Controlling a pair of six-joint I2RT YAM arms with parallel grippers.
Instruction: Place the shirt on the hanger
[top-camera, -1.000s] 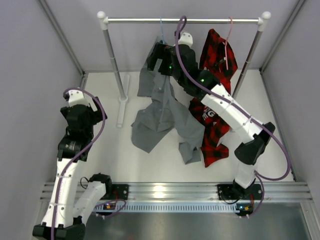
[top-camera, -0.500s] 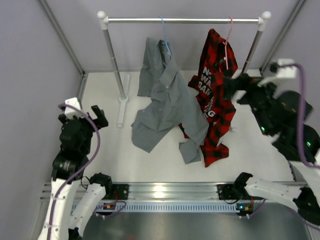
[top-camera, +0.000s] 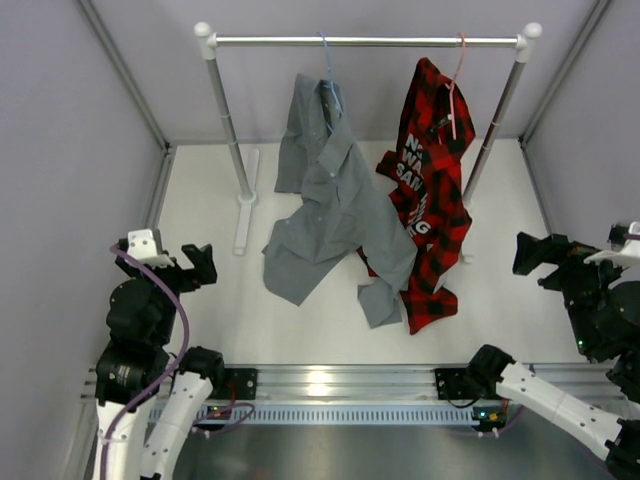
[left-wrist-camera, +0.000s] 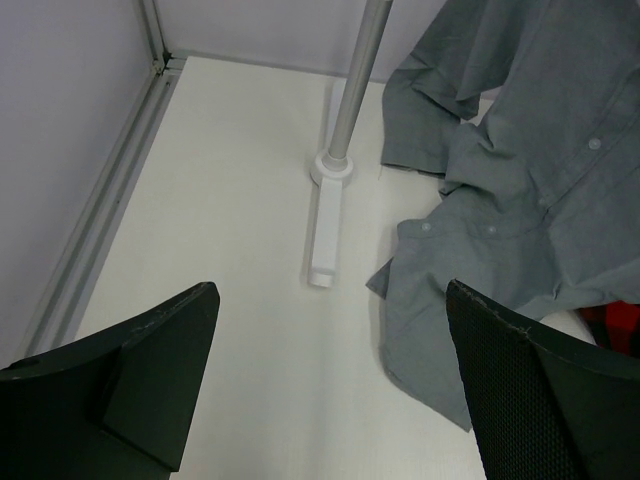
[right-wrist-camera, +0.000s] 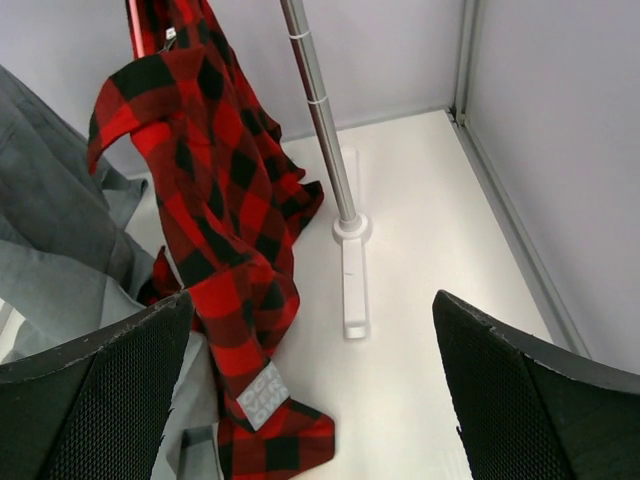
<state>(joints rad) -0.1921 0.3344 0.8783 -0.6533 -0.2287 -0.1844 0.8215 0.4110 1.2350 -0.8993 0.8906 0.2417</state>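
Right end effector (top-camera: 535, 262) withdrawn; rack post (right-wrist-camera: 318, 125) seemingly touching plaid shirt (right-wrist-camera: 215, 200)

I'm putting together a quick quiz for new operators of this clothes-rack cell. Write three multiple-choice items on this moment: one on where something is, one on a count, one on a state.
1. In the top view, on which side of the plaid shirt does the grey shirt hang?
A) left
B) right
C) directly behind it

2. How many garments hang from the rail?
A) one
B) two
C) four

3. The left end effector is:
A) open and empty
B) shut on a sleeve
C) shut on a hook

Answers:
1 A, the grey shirt hangs toward the left end of the rail.
2 B, only the grey and the plaid one hang there.
3 A, its wrist view shows the fingers wide apart with bare table between them.
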